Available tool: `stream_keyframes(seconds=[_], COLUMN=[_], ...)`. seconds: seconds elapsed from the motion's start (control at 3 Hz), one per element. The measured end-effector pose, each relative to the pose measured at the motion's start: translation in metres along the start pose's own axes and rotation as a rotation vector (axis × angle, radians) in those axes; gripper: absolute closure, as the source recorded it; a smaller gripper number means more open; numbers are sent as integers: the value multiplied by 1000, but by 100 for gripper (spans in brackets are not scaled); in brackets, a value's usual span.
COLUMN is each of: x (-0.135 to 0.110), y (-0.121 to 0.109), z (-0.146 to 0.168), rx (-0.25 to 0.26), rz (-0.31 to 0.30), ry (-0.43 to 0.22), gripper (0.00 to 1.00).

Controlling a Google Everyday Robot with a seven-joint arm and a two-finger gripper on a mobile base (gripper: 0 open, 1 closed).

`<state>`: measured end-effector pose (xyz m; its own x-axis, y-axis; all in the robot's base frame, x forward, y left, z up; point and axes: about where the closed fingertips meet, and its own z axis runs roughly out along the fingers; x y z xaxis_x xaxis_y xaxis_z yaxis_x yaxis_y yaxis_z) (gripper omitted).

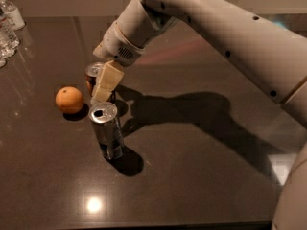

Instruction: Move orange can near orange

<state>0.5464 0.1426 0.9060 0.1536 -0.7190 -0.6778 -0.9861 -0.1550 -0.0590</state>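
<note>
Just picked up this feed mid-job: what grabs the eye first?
The big white arm reaches in from the upper right, its tool down at the orange can left of centre. The orange lies just left of that can, and a silver can stands upright in front.

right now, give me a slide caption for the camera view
gripper at the orange can, the orange nearby, silver can in front, on a dark table

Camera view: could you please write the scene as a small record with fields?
gripper: at the orange can, covering part of its side
orange can: upright, close to the orange's right
orange: on the table, left of both cans
silver can: upright, nearer the camera than the orange can
water bottles: far left edge
</note>
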Motion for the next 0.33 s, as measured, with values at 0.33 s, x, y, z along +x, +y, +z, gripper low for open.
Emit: stream_keyframes(seconds=[0.33], x=[0], y=[0], z=[0], rx=[0], rz=[0], ry=[0], gripper=[0])
